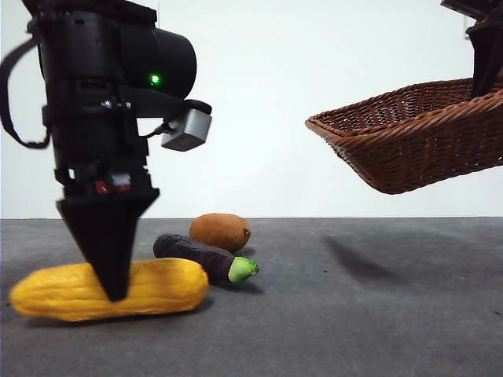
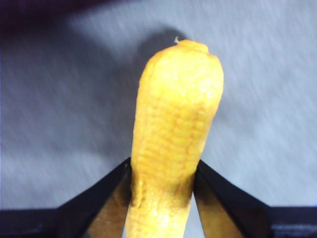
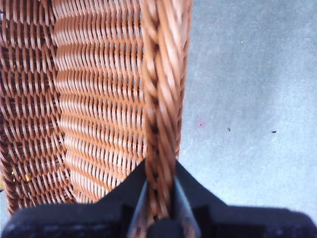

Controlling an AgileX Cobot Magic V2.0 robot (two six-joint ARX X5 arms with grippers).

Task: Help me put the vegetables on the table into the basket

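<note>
The yellow corn cob [image 1: 110, 289] lies on the grey table [image 1: 354, 314] at the front left. My left gripper [image 1: 110, 275] stands over its middle, jaws shut on it; the left wrist view shows the corn [image 2: 173, 134] pinched between both jaws. The purple eggplant [image 1: 200, 256] with green stem lies behind the corn, and the brown potato [image 1: 220, 232] sits behind that. My right gripper [image 1: 483, 67] is shut on the braided rim [image 3: 161, 114] of the wicker basket [image 1: 409, 137] and holds it tilted in the air at upper right. The basket looks empty.
A plain white wall stands behind the table. The basket casts a shadow [image 1: 357, 259] on the table at right of centre.
</note>
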